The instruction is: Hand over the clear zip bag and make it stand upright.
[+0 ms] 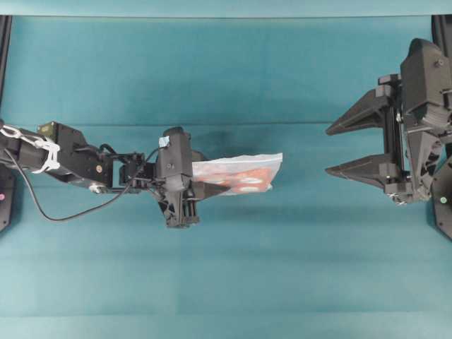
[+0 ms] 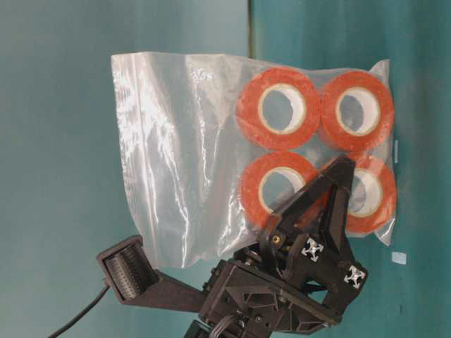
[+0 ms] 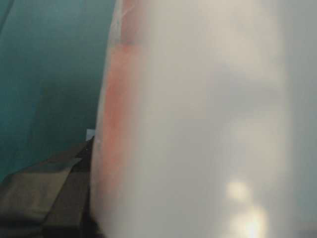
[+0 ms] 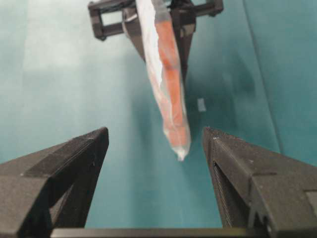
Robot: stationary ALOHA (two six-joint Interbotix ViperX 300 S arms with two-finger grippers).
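Note:
The clear zip bag [image 1: 240, 171] holds orange rolls with white cores [image 2: 282, 109]. My left gripper [image 1: 215, 185] is shut on its left end and holds it off the table, sticking out to the right. In the table-level view the bag [image 2: 183, 155] shows its broad face, with a black finger [image 2: 337, 184] across the lower rolls. In the left wrist view the bag [image 3: 198, 124] fills the frame as a blur. My right gripper [image 1: 328, 150] is open and empty, a short gap right of the bag. In its wrist view [image 4: 156, 136] the bag [image 4: 171, 99] hangs edge-on ahead of the fingertips.
The teal table [image 1: 226, 282] lies under both arms. A small white scrap [image 4: 201, 104] lies on it below the bag and also shows in the table-level view [image 2: 399, 258]. The left arm's cable [image 1: 56, 212] trails at the left.

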